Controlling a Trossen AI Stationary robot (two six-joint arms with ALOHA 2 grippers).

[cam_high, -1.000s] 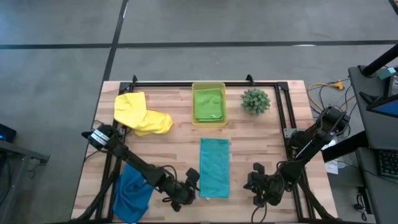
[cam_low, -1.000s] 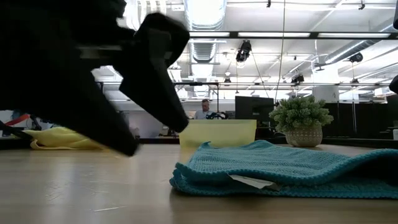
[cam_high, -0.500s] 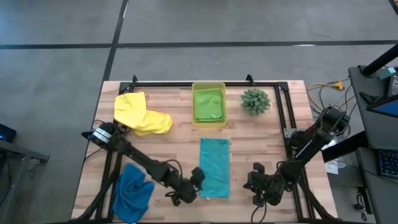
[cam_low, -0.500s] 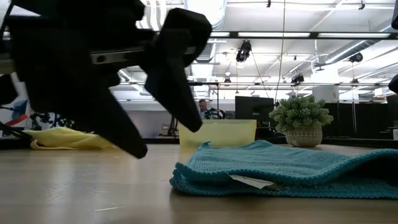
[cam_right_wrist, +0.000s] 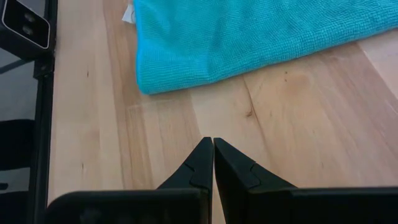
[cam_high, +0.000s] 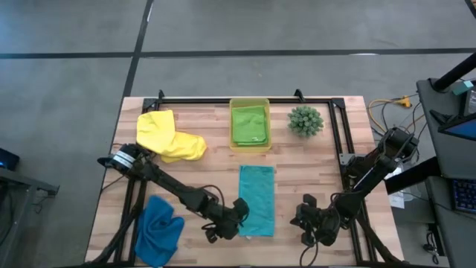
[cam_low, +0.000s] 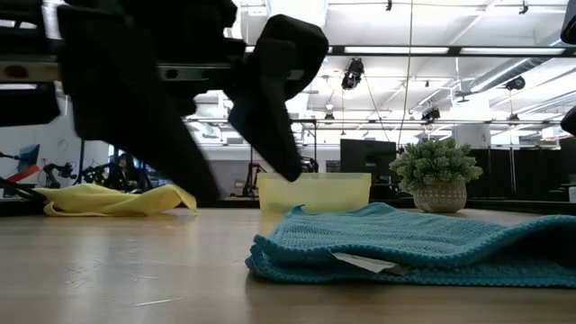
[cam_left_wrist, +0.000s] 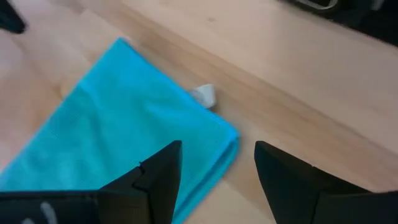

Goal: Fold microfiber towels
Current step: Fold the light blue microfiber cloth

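The left gripper (cam_high: 236, 216), fingers partly open and empty, hangs at the teal towel (cam_high: 256, 199)'s lower-left corner. The low view and both wrist views show its white tag (cam_left_wrist: 204, 94).

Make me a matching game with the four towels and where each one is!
Towels:
1. yellow towel
2. lime green towel
3. royal blue towel
4. teal towel

Places:
A. folded flat in the middle of the table
B. inside the plastic bin
C. crumpled at the table's far left
D. bunched at the table's near left corner

Pairs: 1-C, 2-B, 3-D, 4-A
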